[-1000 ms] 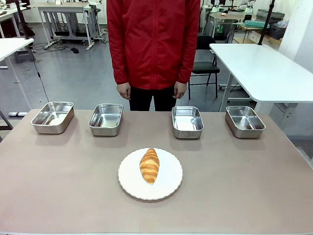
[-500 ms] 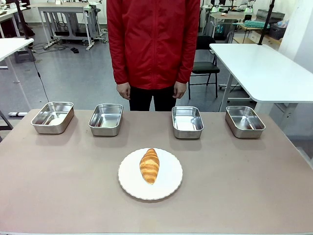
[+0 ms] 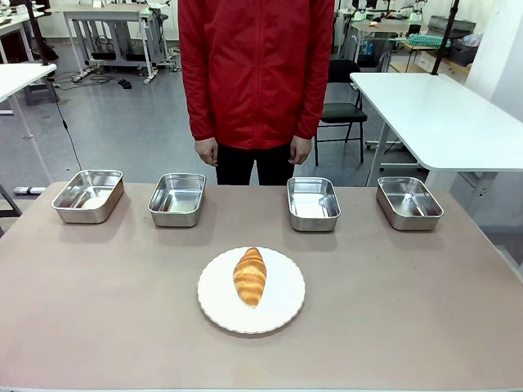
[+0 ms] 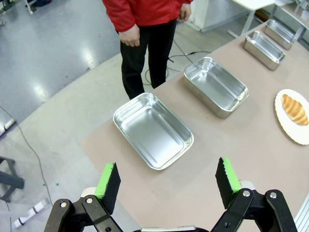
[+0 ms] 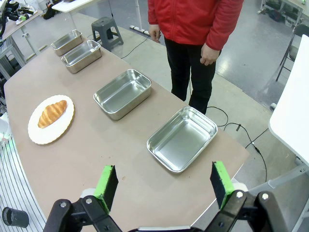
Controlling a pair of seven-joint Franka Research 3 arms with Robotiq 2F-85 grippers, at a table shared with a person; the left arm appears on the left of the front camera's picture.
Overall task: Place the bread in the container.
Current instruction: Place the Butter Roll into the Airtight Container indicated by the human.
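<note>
The bread [image 3: 250, 276], a golden-brown croissant, lies on a round white plate [image 3: 282, 310] near the table's middle front; it also shows at the right of the left wrist view [image 4: 295, 109] and at the left of the right wrist view [image 5: 51, 113]. Several alike steel containers stand in a row along the far edge [image 3: 88, 195] [image 3: 177, 198] [image 3: 313, 203] [image 3: 409, 202]. My left gripper [image 4: 166, 180] hangs open high on the near side of the leftmost container [image 4: 153, 130]. My right gripper [image 5: 164, 182] is open high on the near side of the rightmost container [image 5: 182, 138]. Both hold nothing.
A person in a red jacket [image 3: 257, 65] stands at the far side of the table, hands [image 3: 207, 151] down by the sides. A white table [image 3: 441, 114] and a chair [image 3: 341, 110] stand behind on the right.
</note>
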